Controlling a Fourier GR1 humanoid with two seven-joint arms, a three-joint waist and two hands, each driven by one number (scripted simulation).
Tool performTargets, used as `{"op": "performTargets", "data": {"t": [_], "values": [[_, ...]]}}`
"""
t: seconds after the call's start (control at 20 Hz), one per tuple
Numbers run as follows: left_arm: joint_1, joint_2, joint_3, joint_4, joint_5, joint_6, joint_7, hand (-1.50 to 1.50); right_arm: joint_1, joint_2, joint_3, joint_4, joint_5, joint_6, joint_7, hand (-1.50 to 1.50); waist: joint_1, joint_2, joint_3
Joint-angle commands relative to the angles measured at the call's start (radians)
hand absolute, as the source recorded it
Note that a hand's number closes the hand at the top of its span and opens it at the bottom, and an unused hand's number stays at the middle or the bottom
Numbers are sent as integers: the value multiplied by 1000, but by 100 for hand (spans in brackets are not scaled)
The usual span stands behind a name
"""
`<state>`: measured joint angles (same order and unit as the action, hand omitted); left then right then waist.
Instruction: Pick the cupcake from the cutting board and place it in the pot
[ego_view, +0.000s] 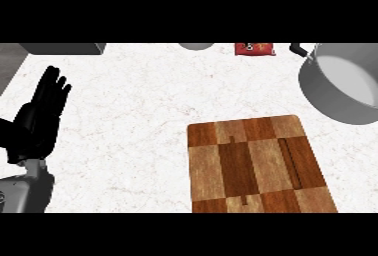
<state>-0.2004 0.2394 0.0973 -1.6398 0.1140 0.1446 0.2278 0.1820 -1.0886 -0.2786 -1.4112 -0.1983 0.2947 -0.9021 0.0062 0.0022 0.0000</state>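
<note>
checkered wooden board (258, 165), round steel pot (341, 85)

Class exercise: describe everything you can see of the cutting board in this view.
The cutting board is a wooden rectangle of light and dark brown checker blocks, lying flat on the white marble counter at lower right, slightly skewed. A dark groove runs along its right side. Its bottom edge is cut off by the view. Nothing rests on it; no cupcake shows.

Checkered wooden cutting board (258, 165) bare; grey pot (341, 82) upper right.
</note>
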Motion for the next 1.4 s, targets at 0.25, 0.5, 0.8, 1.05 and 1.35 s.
{"op": "performTargets", "data": {"t": [0.25, 0.5, 0.8, 1.05, 1.35], "values": [[-58, -4, -4, 34, -12, -7, 15, 0, -375, 10, 135, 354, 15, 164, 42, 150, 30, 7, 1], [-39, -36, -37, -2, -36, 12, 16, 0, -559, 90, 208, 504, 48, 184, 107, 150, 41, 7, 2], [-80, -28, -19, 53, -17, -5, 15, 0, -638, 160, 238, 564, 311, -275, -6, 150, 42, 14, 3], [-77, -34, -29, 67, -14, -32, -26, 0, -816, 236, 283, 830, 433, -369, -39, 150, 69, 24, 4], [-82, -30, -23, 40, -11, -26, 2, 0, -927, 265, 304, 1046, 501, -343, -90, 150, 88, 31, 6]]}}
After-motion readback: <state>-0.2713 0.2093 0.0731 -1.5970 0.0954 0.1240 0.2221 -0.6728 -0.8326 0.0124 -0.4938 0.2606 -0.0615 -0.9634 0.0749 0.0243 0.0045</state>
